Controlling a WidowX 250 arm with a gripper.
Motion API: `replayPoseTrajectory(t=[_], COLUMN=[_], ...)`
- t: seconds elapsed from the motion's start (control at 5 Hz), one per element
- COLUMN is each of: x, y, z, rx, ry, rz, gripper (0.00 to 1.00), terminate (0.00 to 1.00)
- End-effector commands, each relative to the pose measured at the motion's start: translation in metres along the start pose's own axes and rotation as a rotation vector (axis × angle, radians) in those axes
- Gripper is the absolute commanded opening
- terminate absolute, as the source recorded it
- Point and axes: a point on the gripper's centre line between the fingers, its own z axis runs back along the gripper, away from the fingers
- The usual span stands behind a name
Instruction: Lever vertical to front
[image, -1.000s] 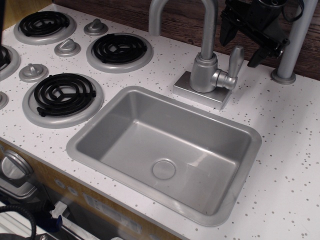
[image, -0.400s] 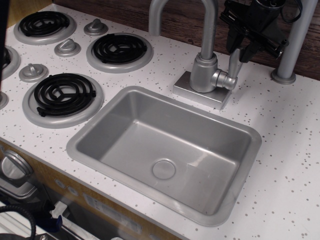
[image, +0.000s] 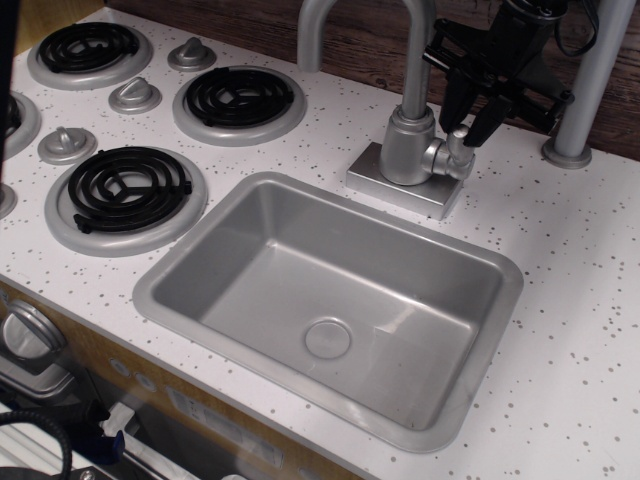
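The black end effector (image: 465, 112) hangs over the small matte silver-grey plastic lever (image: 461, 143), a flattened paddle on a short round stub at the right side of the tall curved silver faucet spout (image: 412, 80), at the far edge of the grey rectangular sink basin (image: 190, 262). The two dark fingers stand on either side of the paddle and leave most of it in view, but I cannot tell if they really press on it or only surround it. The lever seems to tip toward the front, so I judge that the pull to the front is already under way. The main risk is slipping: the paddle is smooth and thin, and a loose hold would let the fingers slide off its top when the arm pulls toward the near side. The fingers are also very near to the spout, so a crooked pull could knock it, or strain the faucet base (image: 380, 178) on the white speckled surface (image: 570, 300).
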Motion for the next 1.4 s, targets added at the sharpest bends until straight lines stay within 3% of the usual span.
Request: replayPoseTrajectory(t=[0.0, 0.4, 0.6, 1.0, 1.2], x=[-0.003, -0.008, -0.008, -0.019, -0.026], y=[0.004, 0.004, 0.004, -0.001, -0.003], z=[0.005, -0.018, -0.015, 0.018, 0.029], rx=[-0.075, -0.159, -0.149, -0.059, -0.025], ry=[-0.050, -0.076, -0.074, -0.029, -0.035], rz=[0.061, 0.087, 0.080, 0.118, 0.145], gripper=[0.00, 0.00, 1.00, 1.00, 1.00], terminate=[0.00, 0.00, 0.00, 0.00, 0.00])
